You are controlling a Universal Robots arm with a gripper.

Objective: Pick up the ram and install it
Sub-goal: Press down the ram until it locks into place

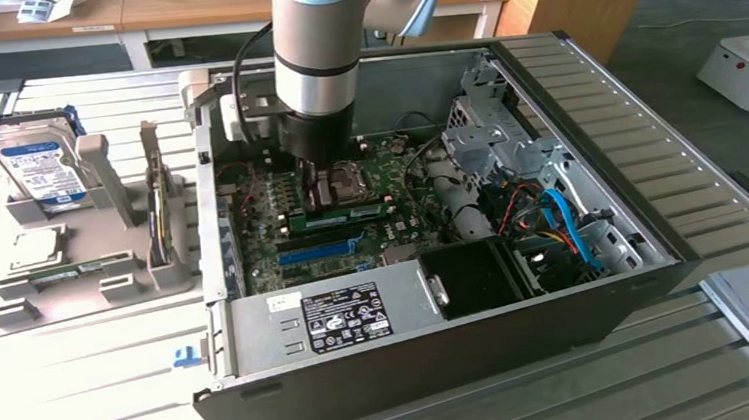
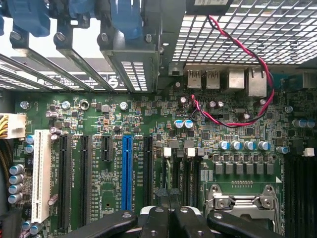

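I'm seeing the end effector [image 2: 168, 208] down inside the open black desktop computer case [image 1: 491, 331], black fingers [image 2: 157, 218] pressed together, pinching nothing I can make out. It's hovering over the green motherboard [image 2: 148, 124], near the blue expansion slot [image 2: 127, 173] and the silver CPU socket bracket [image 2: 242, 203]. A long thin green RAM stick with white label [image 1: 342, 215] is standing upright in a memory slot on the board just beside the arm's tip. Case is sitting on the slatted bench [image 1: 95, 392].
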